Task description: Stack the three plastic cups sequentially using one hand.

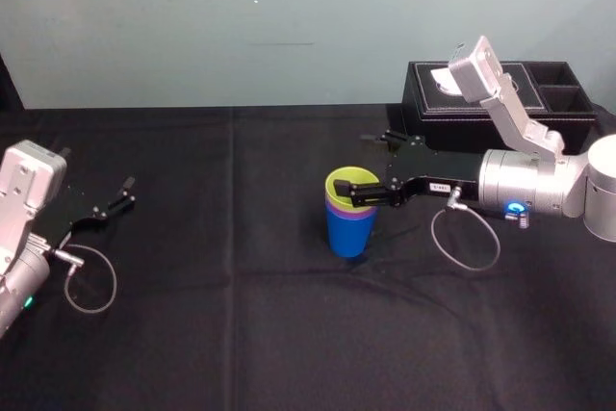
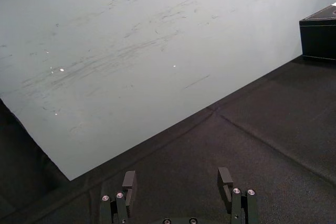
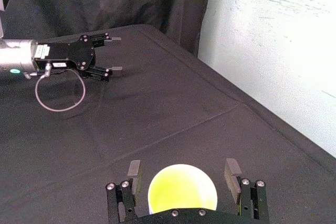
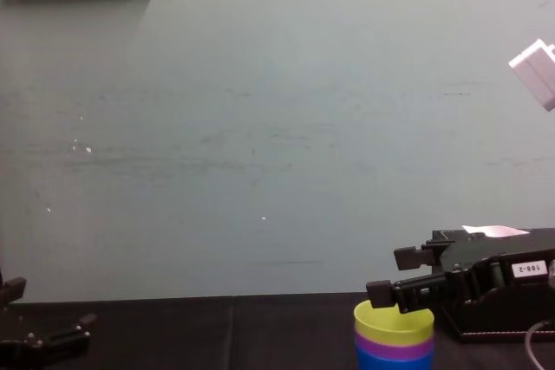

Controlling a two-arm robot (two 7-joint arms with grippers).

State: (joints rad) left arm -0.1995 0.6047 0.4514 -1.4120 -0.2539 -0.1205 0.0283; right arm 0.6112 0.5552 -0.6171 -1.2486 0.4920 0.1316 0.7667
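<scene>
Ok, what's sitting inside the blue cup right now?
The purple cup nests in the blue cup, with the yellow-green cup inside that. Only their rims show; their lower walls are covered.

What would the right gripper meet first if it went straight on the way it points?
Most likely the black cloth beyond the cups: the yellow-green cup, the topmost one, sits below the right gripper's open fingers, though height is hard to judge.
</scene>
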